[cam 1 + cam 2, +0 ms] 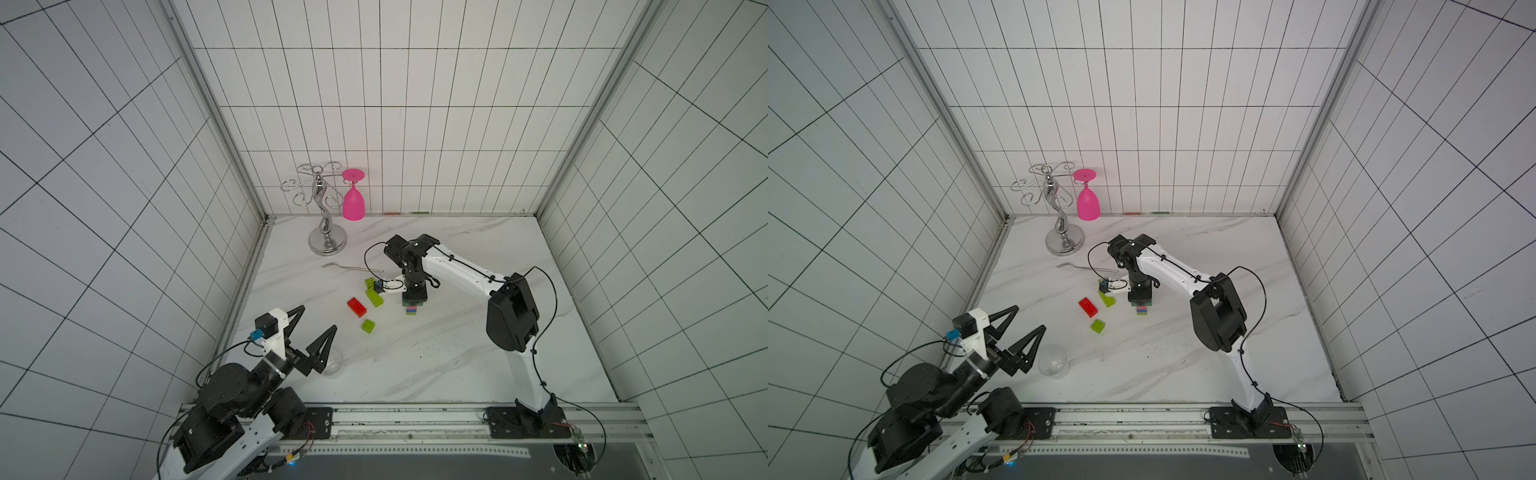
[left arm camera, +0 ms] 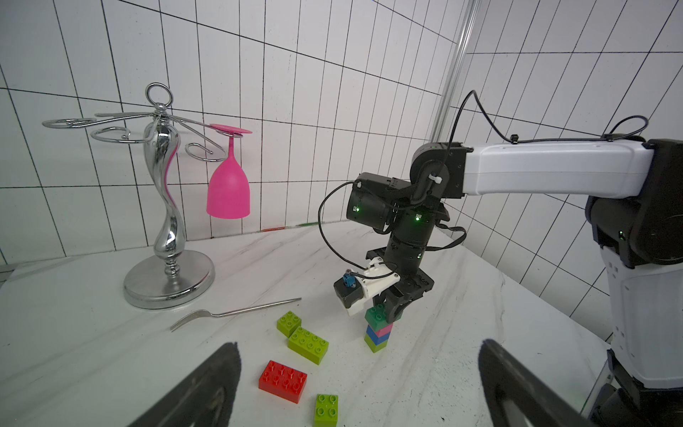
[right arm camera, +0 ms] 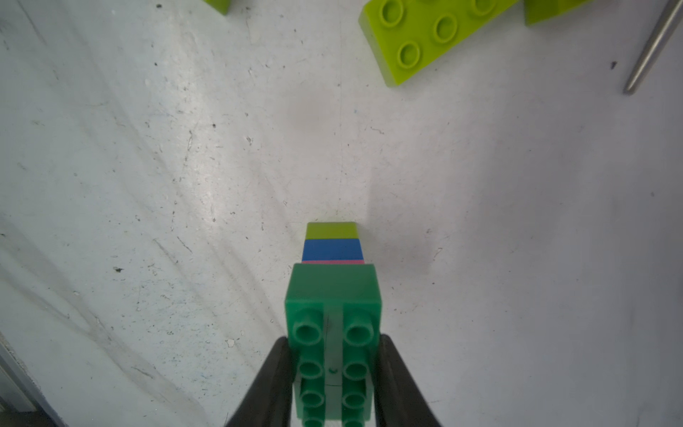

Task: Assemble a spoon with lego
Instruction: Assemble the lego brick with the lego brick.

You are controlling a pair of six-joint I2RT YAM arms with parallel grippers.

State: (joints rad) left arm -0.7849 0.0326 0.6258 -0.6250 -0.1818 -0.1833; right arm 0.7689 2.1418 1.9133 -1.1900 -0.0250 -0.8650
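- Stem of the spoon stands upright on the desk: lime at the bottom, then blue, then pink.
- Right jaws are clamped on the long sides of the dark-green brick, which sits on top of the pink one. Its far end rests over the stack.
- Left jaws are spread wide and empty, hanging well apart from the build beside a clear glass.
- Step in hand, as I judge it: seating the first head brick on the stem.
- Loose on the desk near the stem are the red brick, a long lime brick and two small lime bricks, with a fork beyond them.
- Next move likely calls for a firm downward press, then opening and lifting straight up so the narrow tower does not tip.
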